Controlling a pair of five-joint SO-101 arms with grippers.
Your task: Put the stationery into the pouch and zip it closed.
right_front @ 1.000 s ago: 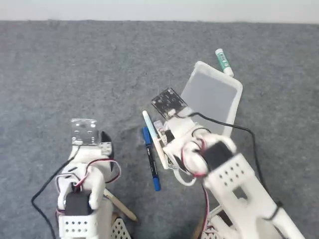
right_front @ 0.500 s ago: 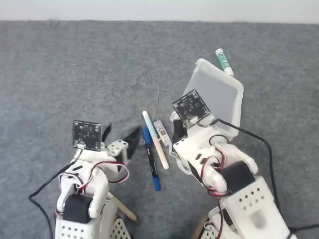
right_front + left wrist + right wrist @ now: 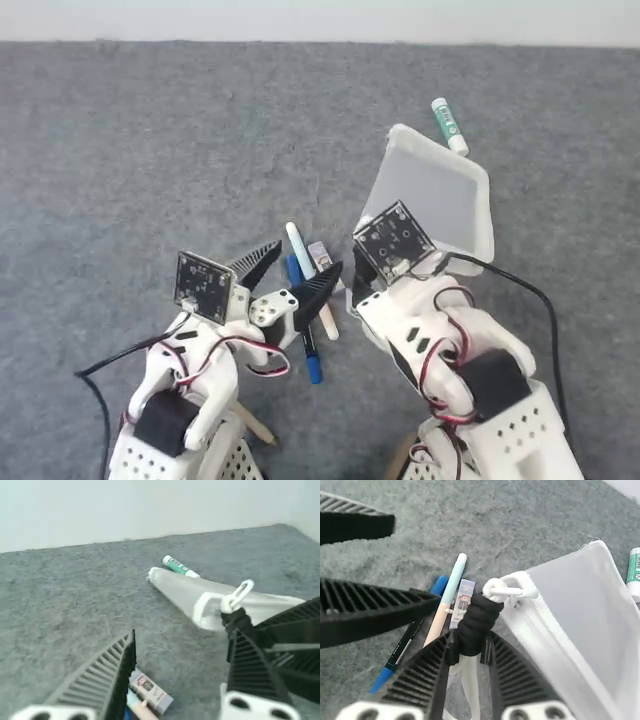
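The pens [image 3: 313, 368] and green tube [image 3: 447, 122] lie on the mat [image 3: 150, 150] outside the pouch [image 3: 430, 200], which seems empty and unzipped. The right gripper [image 3: 470, 636] pinches the pouch's black pull loop [image 3: 475, 617]. The left gripper [image 3: 308, 256] gapes wide over the pens.

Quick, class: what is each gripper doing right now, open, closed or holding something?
Left gripper: open, holding nothing.
Right gripper: closed on the black strap at the pouch zip.

Felt-covered table [image 3: 120, 150], pale wall [image 3: 300, 18]
Grey felt covers the table as far as it shows; the wall rises along its far edge.
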